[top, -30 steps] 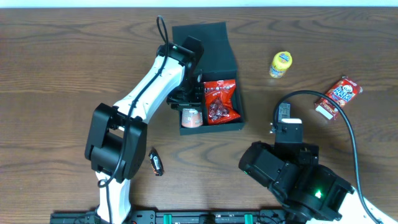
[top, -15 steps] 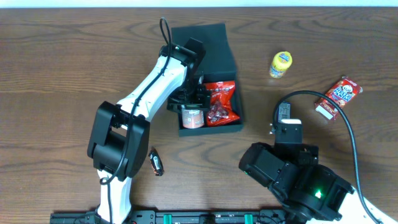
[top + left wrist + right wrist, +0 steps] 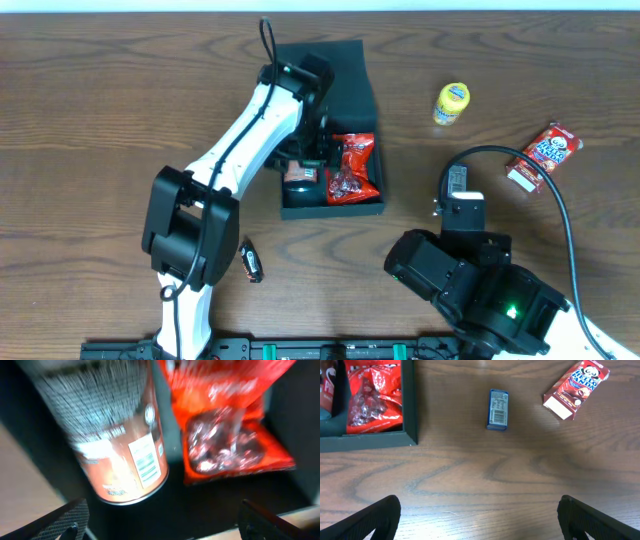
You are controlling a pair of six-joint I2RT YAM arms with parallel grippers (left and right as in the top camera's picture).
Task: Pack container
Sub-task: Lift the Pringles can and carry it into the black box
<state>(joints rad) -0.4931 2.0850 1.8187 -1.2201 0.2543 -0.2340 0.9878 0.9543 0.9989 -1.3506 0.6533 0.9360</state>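
The dark teal container point(image 3: 335, 209) lies open at the table's middle, its flap lid point(image 3: 325, 65) folded back. Inside it lie a red snack bag point(image 3: 353, 168) on the right and an orange can point(image 3: 301, 180) on the left. My left gripper point(image 3: 311, 150) hangs over the container's inside, open, with nothing between its fingers. In the left wrist view the can point(image 3: 122, 450) and the red bag point(image 3: 230, 435) lie just past the left gripper point(image 3: 165, 522). My right gripper point(image 3: 480, 515) stands open over bare wood, right of the container point(image 3: 367, 441).
A small yellow-topped pack point(image 3: 452, 103) stands right of the container and a separate blue pack point(image 3: 498, 409) shows in the right wrist view. A red Hello Panda box point(image 3: 545, 155) point(image 3: 576, 387) lies further right. A small dark bar point(image 3: 252, 261) lies near the left arm's base.
My left gripper has opened and let go of the orange can, which now rests inside the container. The left wrist has drawn back a little. The right arm has not moved.
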